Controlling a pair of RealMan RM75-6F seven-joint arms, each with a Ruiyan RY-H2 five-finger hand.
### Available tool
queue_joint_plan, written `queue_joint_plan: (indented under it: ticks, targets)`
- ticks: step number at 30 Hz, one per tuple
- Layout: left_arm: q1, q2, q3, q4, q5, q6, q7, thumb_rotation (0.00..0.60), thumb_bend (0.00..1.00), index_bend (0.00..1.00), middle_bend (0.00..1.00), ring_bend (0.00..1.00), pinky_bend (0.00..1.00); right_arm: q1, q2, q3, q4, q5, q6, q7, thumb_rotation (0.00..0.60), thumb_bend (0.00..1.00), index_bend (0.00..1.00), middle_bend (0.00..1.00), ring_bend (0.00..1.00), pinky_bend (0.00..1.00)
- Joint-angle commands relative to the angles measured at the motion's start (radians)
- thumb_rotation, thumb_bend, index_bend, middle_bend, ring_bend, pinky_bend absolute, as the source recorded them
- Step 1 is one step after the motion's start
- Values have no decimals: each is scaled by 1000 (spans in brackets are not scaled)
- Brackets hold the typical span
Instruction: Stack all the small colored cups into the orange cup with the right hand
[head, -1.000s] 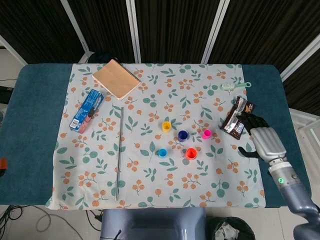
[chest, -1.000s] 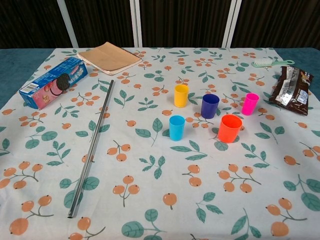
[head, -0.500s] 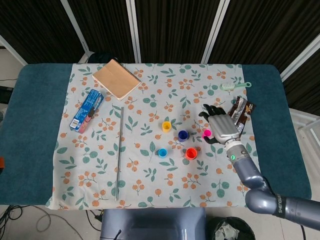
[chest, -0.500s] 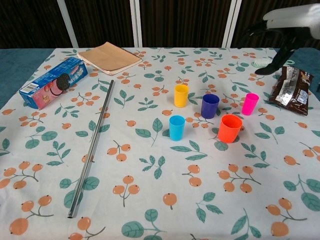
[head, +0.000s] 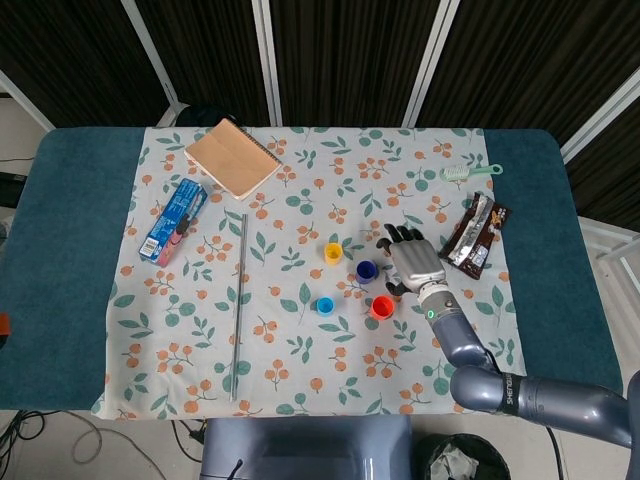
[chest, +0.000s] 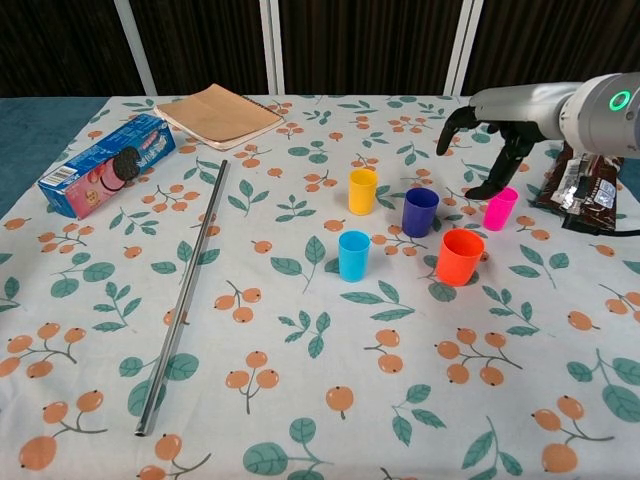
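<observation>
Chest view: right hand (chest: 497, 128) hovers with fingers spread and empty, directly above pink cup (chest: 499, 208), a fingertip close to its rim. Orange cup (chest: 459, 257) stands just beside, nearer the robot. Head view hides the pink cup under the hand (head: 411, 262); left hand unseen.

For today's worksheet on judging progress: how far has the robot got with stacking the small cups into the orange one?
Nothing is stacked yet. The orange cup is empty, and the yellow cup, purple cup, blue cup and pink cup each stand apart on the cloth. In hand: the right hand, fingers spread and holding nothing, hovers over the pink and purple cups. All four cups remain to be stacked.
</observation>
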Motion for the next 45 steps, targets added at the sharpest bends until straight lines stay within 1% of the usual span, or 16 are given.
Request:
queue_joint_plan:
  ticks: [1, 11, 24, 33, 45]
  targets:
    - [0, 0, 0, 1, -1, -1, 2, 600, 413, 164, 35, 10, 106, 5, -17, -8, 17, -3, 0, 5, 600, 365, 258, 0, 12, 95]
    - [-1, -2, -1, 0, -6, -1, 10, 600, 413, 164, 35, 10, 106, 19, -82, -11, 82, -31, -14, 49, 600, 365, 285, 0, 12, 95]
    - [-3, -2, -6, 1, -16, -4, 9, 600, 413, 164, 35, 10, 106, 56, -151, -8, 153, -24, -25, 53, 600, 365, 313, 0, 12, 95]
    - [-4, 0, -9, 1, -21, -7, 6, 600, 413, 164, 35, 10, 106, 74, -183, -8, 195, -3, -37, 52, 600, 365, 337, 0, 26, 95]
    - [-4, 0, -11, 1, -22, -5, 7, 600, 413, 164, 35, 10, 106, 87, -200, -9, 238, 18, -53, 56, 600, 364, 380, 0, 34, 95]
